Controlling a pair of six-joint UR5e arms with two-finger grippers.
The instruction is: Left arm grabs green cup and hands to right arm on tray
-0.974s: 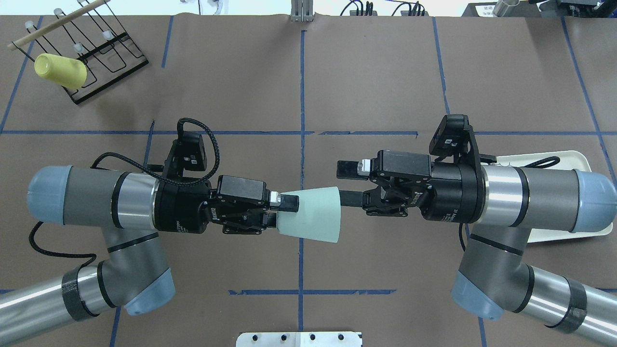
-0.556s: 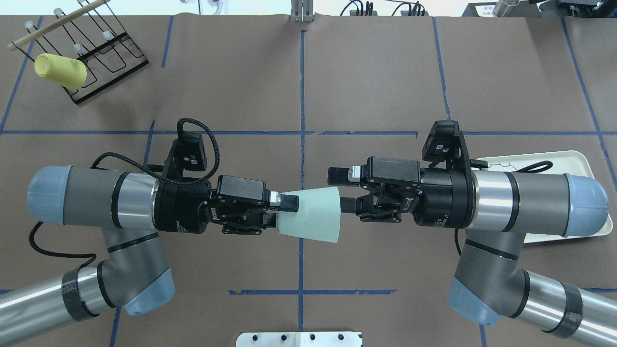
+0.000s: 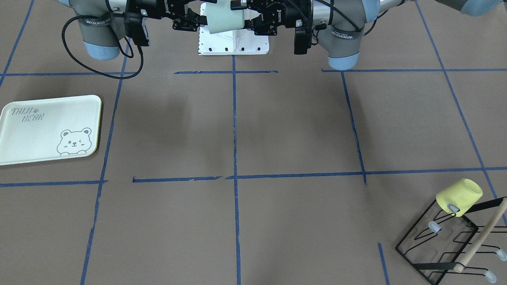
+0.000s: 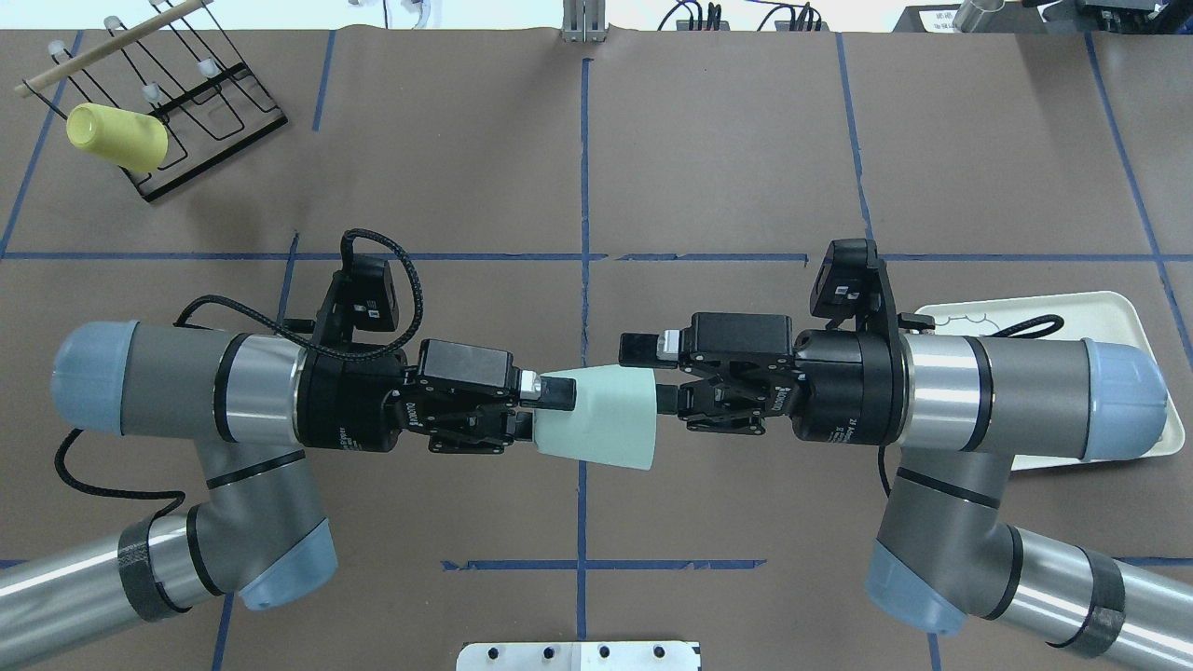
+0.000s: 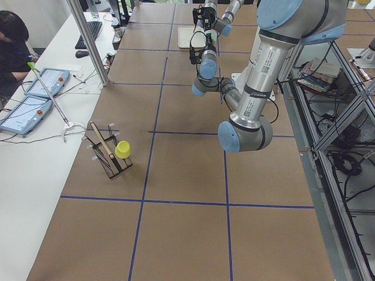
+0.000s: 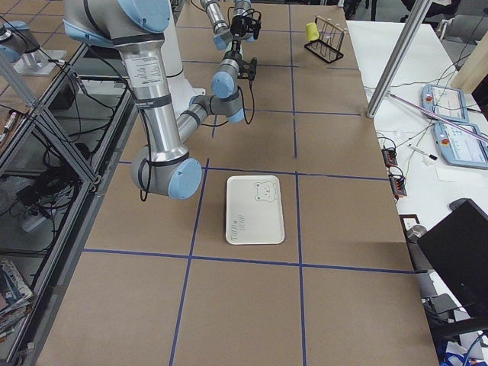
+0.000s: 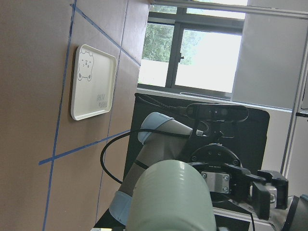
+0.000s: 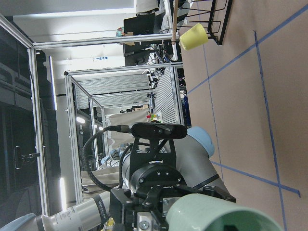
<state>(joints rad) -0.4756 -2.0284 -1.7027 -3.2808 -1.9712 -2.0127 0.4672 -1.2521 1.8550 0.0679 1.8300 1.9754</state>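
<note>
The green cup [image 4: 601, 417] lies on its side in the air over the table's middle, mouth toward the right arm. My left gripper [image 4: 552, 412] is shut on its narrow base end. My right gripper [image 4: 643, 373] is open at the cup's rim: one finger lies outside the wall, the other at the mouth, neither pressing. The cup fills the bottom of the left wrist view [image 7: 173, 199] and shows mouth-on in the right wrist view [image 8: 226, 216]. The tray [image 4: 1142, 321] lies flat under the right arm's forearm, nothing on it [image 3: 39, 126].
A yellow cup [image 4: 116, 137] hangs on a black wire rack [image 4: 200, 102] at the far left corner. A white mounting plate [image 4: 578, 655] sits at the near edge. Blue tape lines cross the brown table cover.
My right gripper has moved left toward the cup, from clear of it to its fingers at the rim, and has begun to close. The left arm and the cup have not moved.
</note>
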